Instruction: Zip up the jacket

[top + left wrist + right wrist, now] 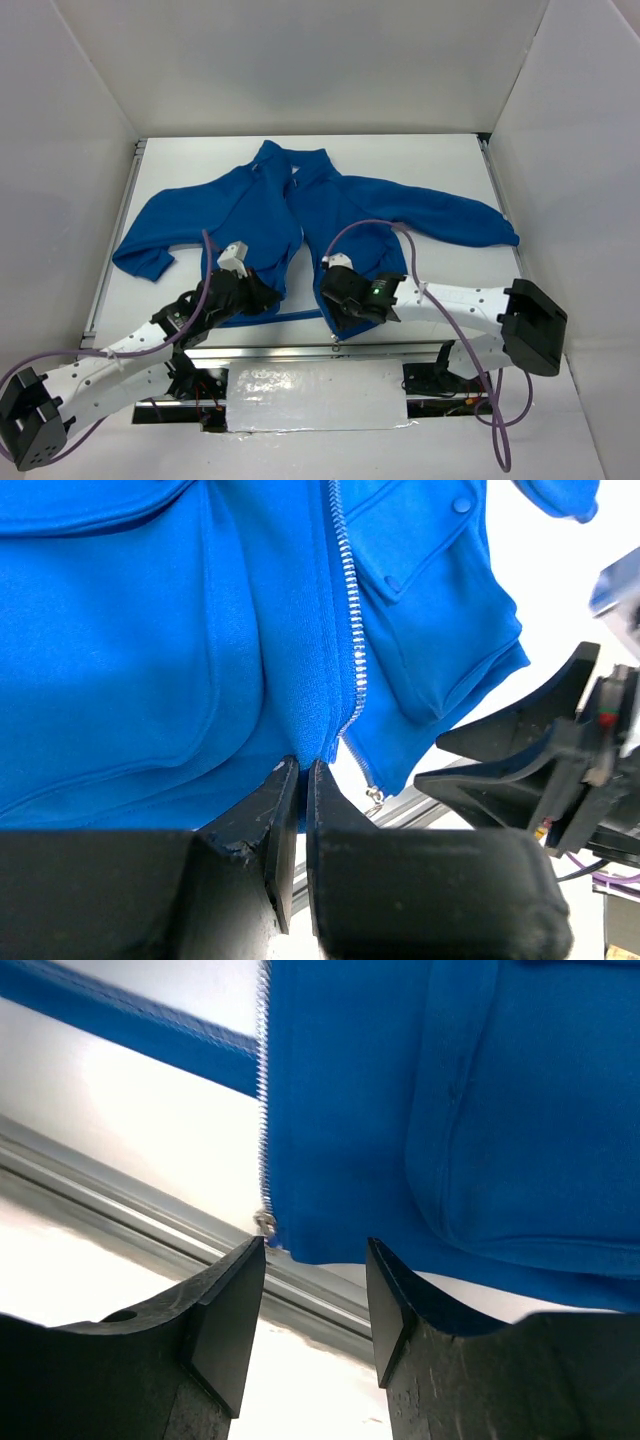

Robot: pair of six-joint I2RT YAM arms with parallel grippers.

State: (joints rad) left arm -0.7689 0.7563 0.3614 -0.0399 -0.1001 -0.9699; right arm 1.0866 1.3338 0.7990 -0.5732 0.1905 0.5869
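Zip-start step: the jacket [300,215] lies spread mid-table [450,160], its hem [150,790] at the table's near edge, where the left gripper [302,770] pinches it and the right gripper [315,1260], wide open and empty, hovers by the zipper end [265,1222] it should probably grasp next.

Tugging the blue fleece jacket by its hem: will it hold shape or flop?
Likely floppy: the royal-blue fleece jacket creases toward the left end effector at its hem. Probably light, so it may slide on the white table rather than tension. Its pale zipper curves, so it likely buckles.
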